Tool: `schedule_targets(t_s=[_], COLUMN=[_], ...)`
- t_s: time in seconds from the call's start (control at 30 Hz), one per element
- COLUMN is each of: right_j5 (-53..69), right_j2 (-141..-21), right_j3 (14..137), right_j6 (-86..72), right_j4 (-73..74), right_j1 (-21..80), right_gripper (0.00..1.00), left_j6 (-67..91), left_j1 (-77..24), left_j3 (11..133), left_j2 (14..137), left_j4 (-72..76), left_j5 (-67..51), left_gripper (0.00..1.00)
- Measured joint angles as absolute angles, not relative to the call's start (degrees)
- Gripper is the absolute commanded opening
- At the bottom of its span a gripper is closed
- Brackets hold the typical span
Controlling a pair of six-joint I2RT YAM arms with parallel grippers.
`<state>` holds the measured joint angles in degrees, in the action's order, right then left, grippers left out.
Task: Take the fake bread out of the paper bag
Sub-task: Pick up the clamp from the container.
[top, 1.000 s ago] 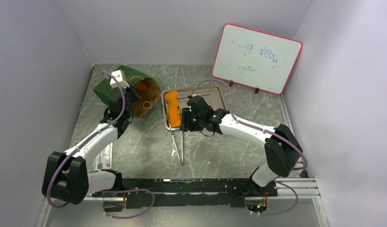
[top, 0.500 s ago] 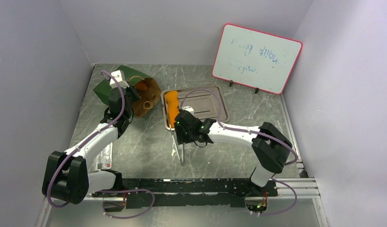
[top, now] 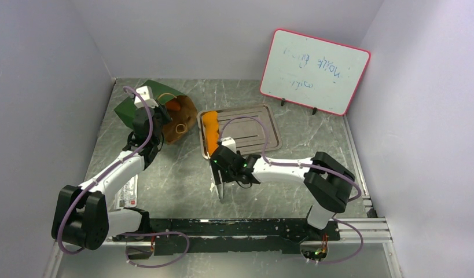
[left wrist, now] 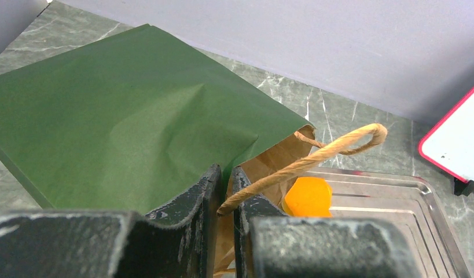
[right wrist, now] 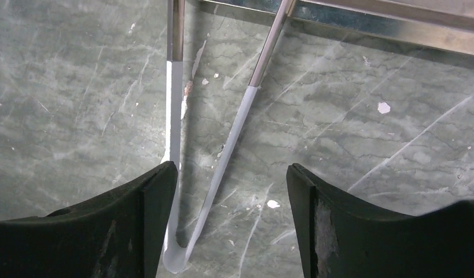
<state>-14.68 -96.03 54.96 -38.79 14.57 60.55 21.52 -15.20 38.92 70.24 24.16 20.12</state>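
The dark green paper bag lies on its side at the back left, its brown mouth facing the tray. One orange bread shows at the mouth. A long orange loaf lies on the silver tray. My left gripper is shut on the bag's top edge. The left wrist view shows the jaws pinching the green paper, a cord handle and an orange bread beyond. My right gripper is open and empty, low over the metal tongs, as the right wrist view shows.
The tongs lie on the table in front of the tray, their bend toward the near edge. A pink-framed whiteboard stands at the back right. A flat printed packet lies beside the left arm. Grey walls close the sides.
My right gripper has moved down and a little toward the near edge and now hangs over the tongs. The left gripper, bag and breads have not moved.
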Motion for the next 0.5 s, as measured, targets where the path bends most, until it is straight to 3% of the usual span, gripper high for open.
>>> schedule_targets(t_s=[0.5], right_j5=[-20.7], right_j2=[-95.6], right_j3=[54.5], right_j6=[-39.9], right_j4=[13.1], right_j1=[62.7], right_gripper=[0.68], left_j6=[21.7], left_j1=[-15.2], left_j3=[38.9], left_j2=[70.3], left_j4=[24.2], left_j5=[20.1], left_gripper=[0.07])
